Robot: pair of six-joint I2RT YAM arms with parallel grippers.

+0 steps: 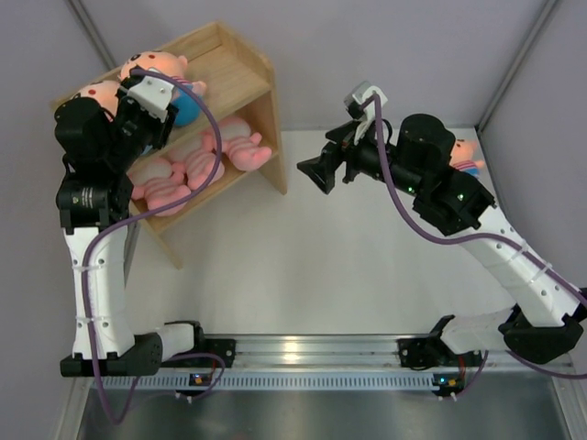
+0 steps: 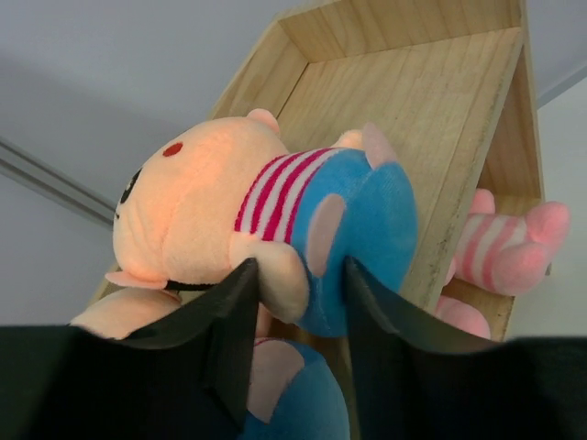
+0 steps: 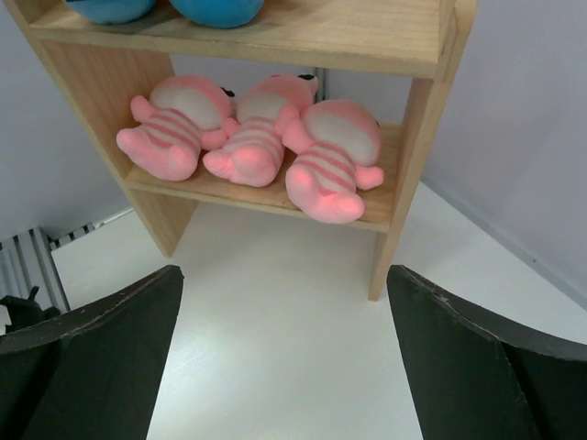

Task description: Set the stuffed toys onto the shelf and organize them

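The wooden shelf (image 1: 248, 69) stands at the back left. Two peach-headed dolls (image 1: 154, 66) (image 1: 96, 92) lie on its top tier, and three pink striped animals (image 3: 174, 124) (image 3: 252, 137) (image 3: 330, 160) lie side by side on the lower tier. My left gripper (image 2: 301, 275) is at the top tier with its jaws parted. One doll's (image 2: 211, 211) arm and blue bottom sit between the tips, unpinched, and the other doll (image 2: 303, 394) lies below. My right gripper (image 1: 316, 172) hangs wide open and empty, facing the shelf (image 3: 404, 37). A third doll (image 1: 466, 154) lies behind the right arm, mostly hidden.
The right half of the top tier (image 2: 413, 101) is bare wood. White tabletop (image 3: 275, 302) stretches between the shelf and the right gripper. Grey walls close off the back and both sides.
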